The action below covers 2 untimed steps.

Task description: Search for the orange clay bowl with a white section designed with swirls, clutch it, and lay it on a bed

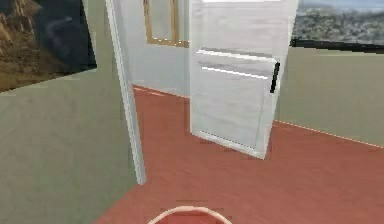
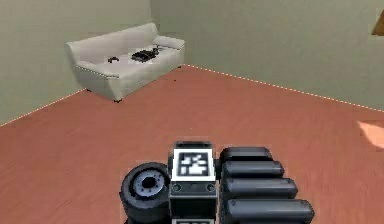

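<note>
While facing ahead, meets red-brown floor [image 1: 310, 170] spreading from the near edge to the far walls, and finds the same floor across the arm side view. Next in size, drab green-beige walls [image 1: 60, 140], near on the left and farther off on the right. In the middle distance, at an angle to the wall behind, white panelled door [image 1: 235, 90], with a white door frame [image 1: 127, 100] to its left and nearer. Far left in the arm side view, set against the wall, white sofa [image 2: 105, 65]. On the near left wall, cut by the edge, dark landscape picture [image 1: 40, 40]; high on the right wall, second picture [image 1: 340, 22]; past the doorway, far, wood-framed panel [image 1: 165, 22], too cropped to name. Rising from the bottom edge of the arm side view, right of the middle, dark ribbed arm [image 2: 255, 190]. Just left of it, white marker square [image 2: 193, 163] with black marks, and left again the claw [image 2: 148, 192], seen as a dark rounded body, fingers not made out; cannot tell how far open, nor whether holding anything. At the very bottom of the forward view, near, pale orange curved rim [image 1: 185, 211], cut off; cannot tell whether part of the orange bowl, so cannot place that bowl. On the sofa seat, small dark things [image 2: 148, 52], too small to name. On the door's right edge, black handle [image 1: 273, 77].
</note>
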Motion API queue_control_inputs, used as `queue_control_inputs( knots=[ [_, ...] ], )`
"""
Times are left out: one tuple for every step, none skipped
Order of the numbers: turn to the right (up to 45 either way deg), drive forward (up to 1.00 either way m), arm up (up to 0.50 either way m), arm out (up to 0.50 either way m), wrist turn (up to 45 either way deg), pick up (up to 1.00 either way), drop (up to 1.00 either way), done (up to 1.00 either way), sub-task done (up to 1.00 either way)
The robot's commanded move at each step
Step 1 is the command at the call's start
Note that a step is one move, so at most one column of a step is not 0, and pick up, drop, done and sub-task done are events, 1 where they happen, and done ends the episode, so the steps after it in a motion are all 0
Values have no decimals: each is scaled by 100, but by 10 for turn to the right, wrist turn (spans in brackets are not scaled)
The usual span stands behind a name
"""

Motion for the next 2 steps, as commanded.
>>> queue_control_inputs(
  knots=[
    [0,100,0,0,0,0,0,0,0],
    [-30,0,0,0,0,0,0,0,0]
  ],
)
